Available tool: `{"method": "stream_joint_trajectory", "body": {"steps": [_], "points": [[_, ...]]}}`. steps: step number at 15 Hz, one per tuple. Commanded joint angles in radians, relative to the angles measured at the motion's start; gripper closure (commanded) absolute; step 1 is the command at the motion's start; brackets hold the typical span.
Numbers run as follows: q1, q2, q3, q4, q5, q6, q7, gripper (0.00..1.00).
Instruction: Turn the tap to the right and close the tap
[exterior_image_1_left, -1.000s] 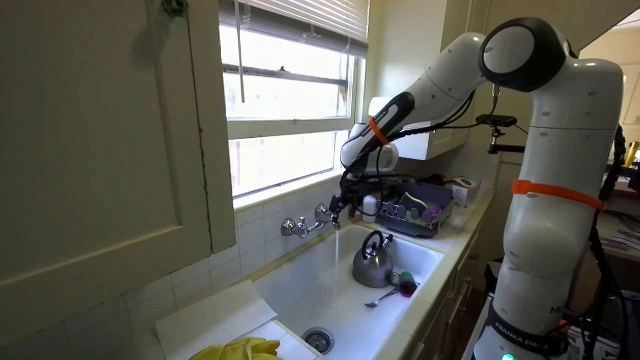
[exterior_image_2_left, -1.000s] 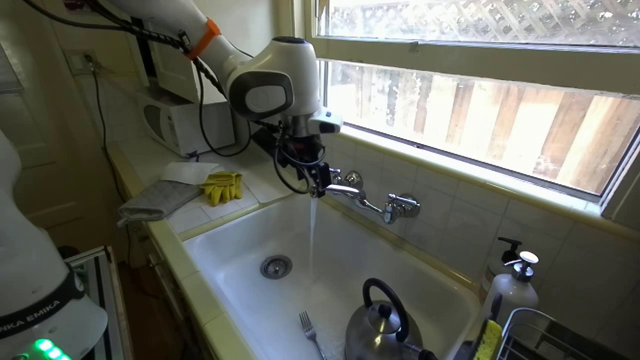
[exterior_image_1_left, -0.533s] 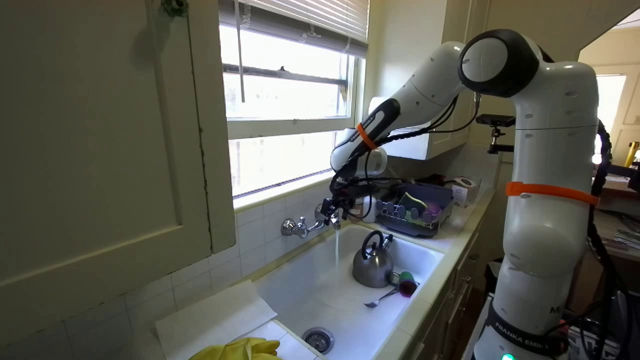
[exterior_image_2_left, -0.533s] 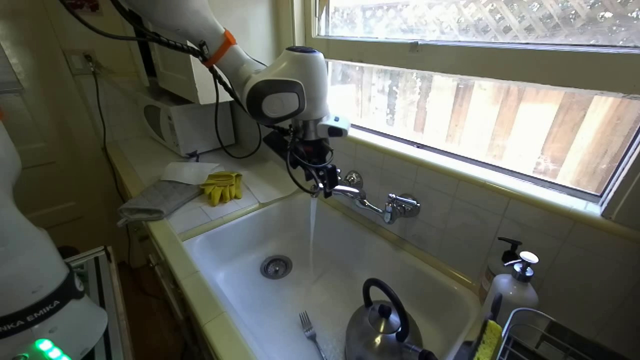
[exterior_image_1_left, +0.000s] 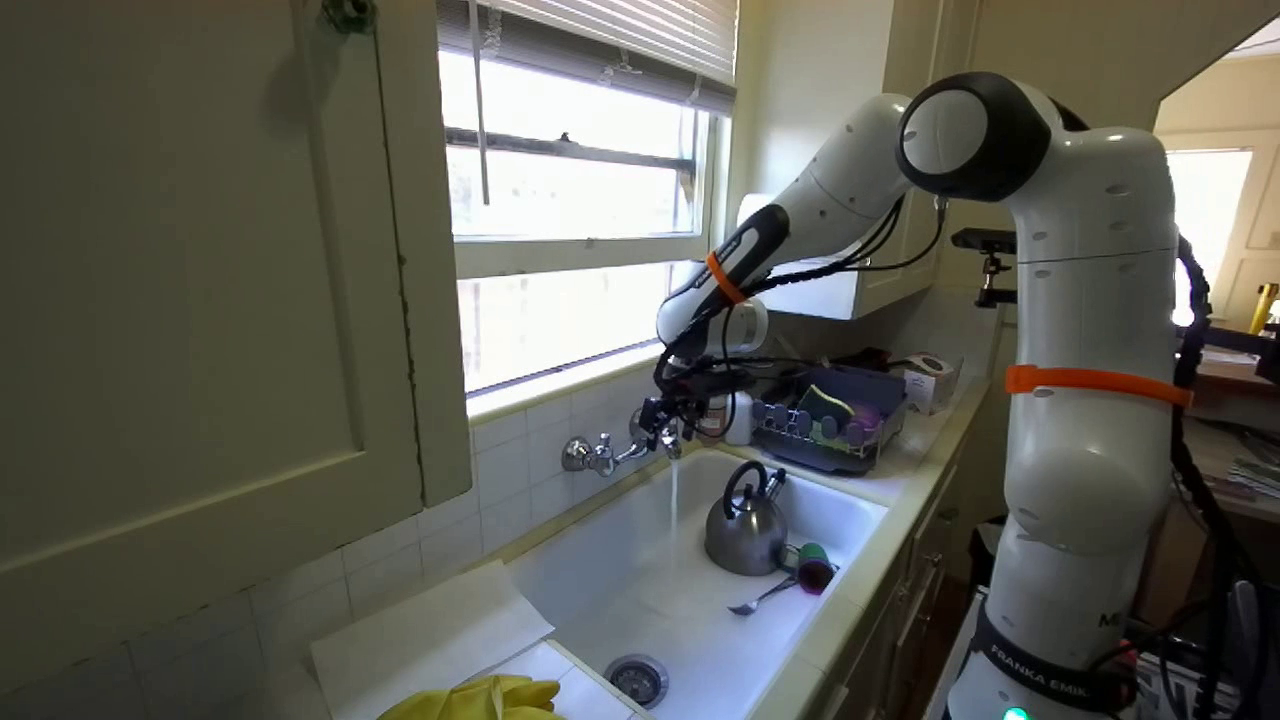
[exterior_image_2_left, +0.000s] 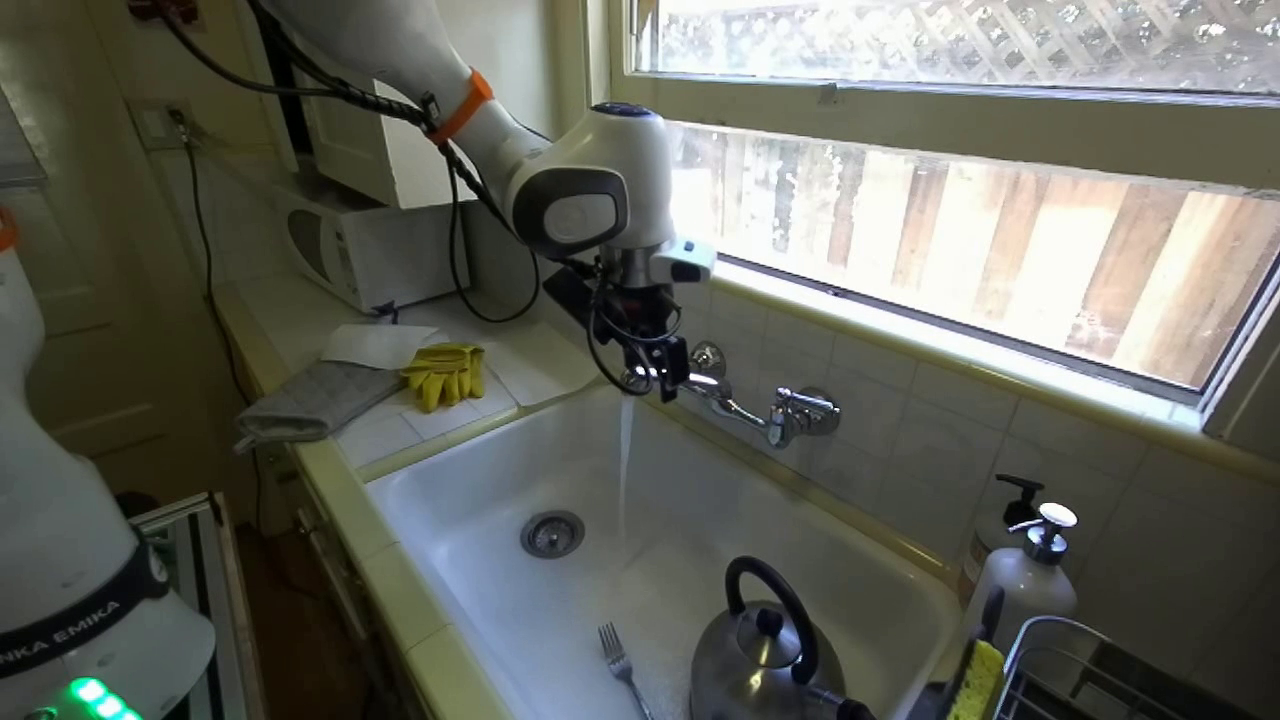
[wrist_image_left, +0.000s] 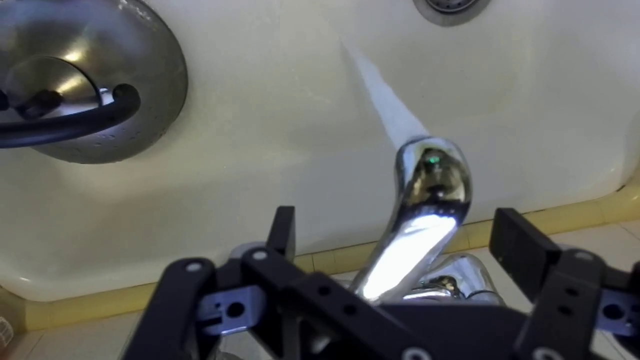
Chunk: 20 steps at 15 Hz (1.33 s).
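Observation:
The chrome tap is mounted on the tiled wall above the sink, and water runs from its spout. It also shows in an exterior view and in the wrist view. One knob handle shows in both exterior views. The other is mostly hidden behind my gripper. My gripper is open and holds nothing. It points down over the tap, and in the wrist view the spout lies between the two spread fingers, with gaps on both sides. The gripper is also at the tap in both exterior views.
A steel kettle stands in the white sink, with a fork and a cup near it. Soap bottles and a dish rack are beside the sink. Yellow gloves lie on the counter. The window sill is above the tap.
The arm has moved along and toward the wall, shifting my gripper from the spout's end toward the wall and the knob handles, and slightly lower. Water keeps running.

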Motion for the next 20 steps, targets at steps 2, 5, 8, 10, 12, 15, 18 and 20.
{"method": "stream_joint_trajectory", "body": {"steps": [2,5,8,10,12,15,18,20], "points": [[-0.023,0.013,0.006,0.008,-0.013,-0.019,0.011,0.00],[-0.032,0.016,0.002,0.005,-0.018,-0.024,0.011,0.00],[-0.041,0.018,0.000,0.001,-0.021,-0.035,0.006,0.00],[-0.045,0.014,-0.001,-0.002,-0.021,-0.038,0.003,0.00],[-0.047,0.007,-0.004,-0.005,-0.027,-0.041,0.001,0.00],[-0.051,0.002,-0.008,-0.013,-0.033,-0.043,-0.003,0.00],[-0.057,0.000,-0.010,-0.018,-0.033,-0.046,-0.009,0.00],[-0.059,-0.003,-0.012,-0.020,-0.035,-0.046,-0.011,0.00]]}}
